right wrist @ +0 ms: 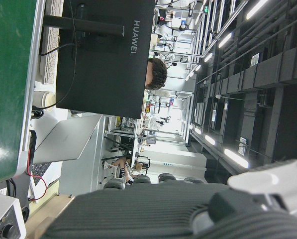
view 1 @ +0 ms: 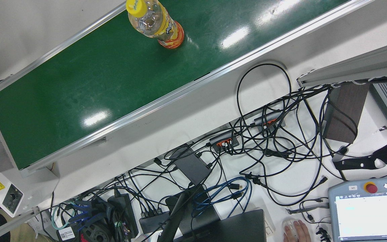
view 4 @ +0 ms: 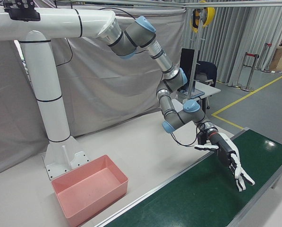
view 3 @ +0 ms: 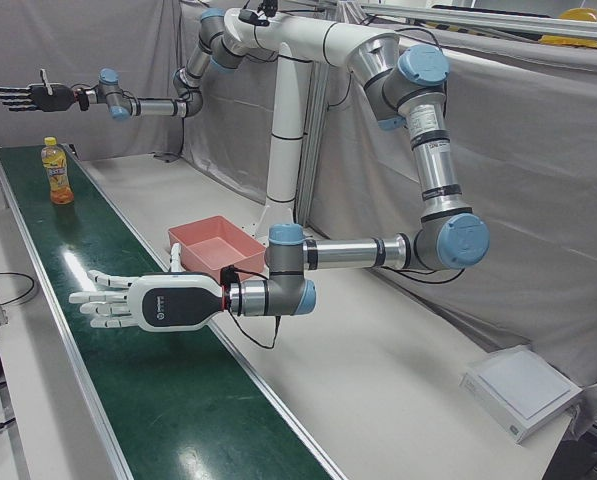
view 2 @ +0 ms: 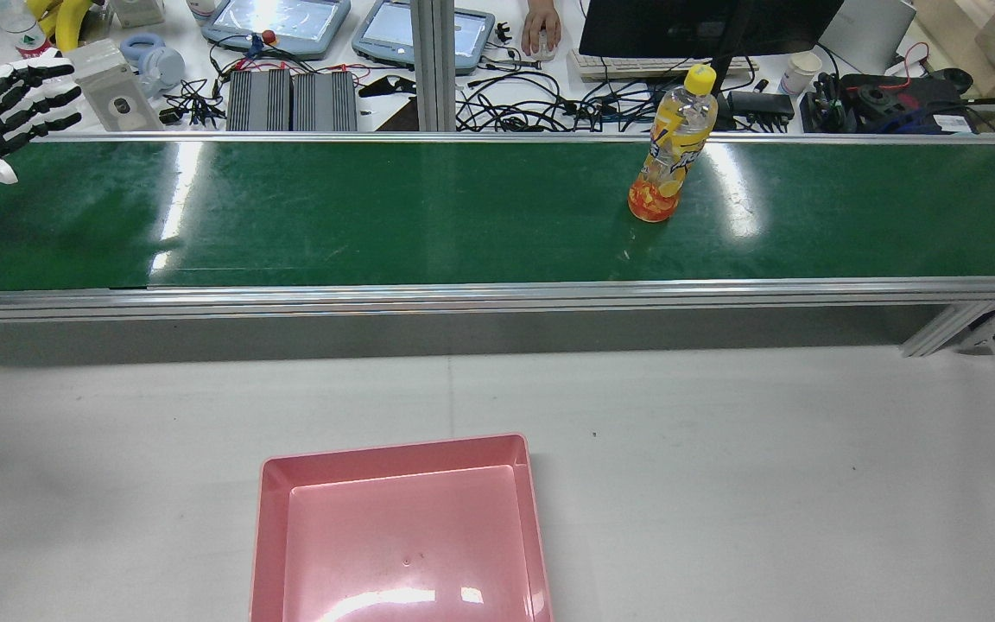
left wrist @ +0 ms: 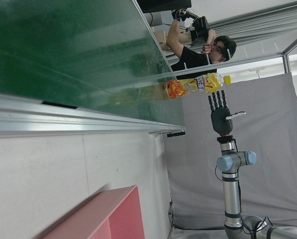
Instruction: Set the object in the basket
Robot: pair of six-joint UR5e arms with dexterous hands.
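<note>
A clear bottle point(view 2: 670, 147) with a yellow cap and an orange label stands upright on the green conveyor belt point(view 2: 377, 216), right of its middle. It also shows in the front view point(view 1: 156, 23), the left-front view point(view 3: 58, 172) and the left hand view point(left wrist: 195, 85). The empty pink basket point(view 2: 394, 453) sits on the white table on the robot's side of the belt. My left hand point(view 2: 5, 112) is open and hovers over the belt's far left end, well away from the bottle. My right hand point(view 3: 33, 97) is open, raised beyond the bottle, and holds nothing.
Behind the belt is a cluttered desk with cables point(view 2: 549, 104), a monitor point(view 2: 705, 26), teach pendants point(view 2: 277, 22) and a person's hand on a mouse point(view 2: 541, 30). A grey control box point(view 2: 113, 91) stands by the left hand. The belt has raised aluminium rails point(view 2: 463, 298).
</note>
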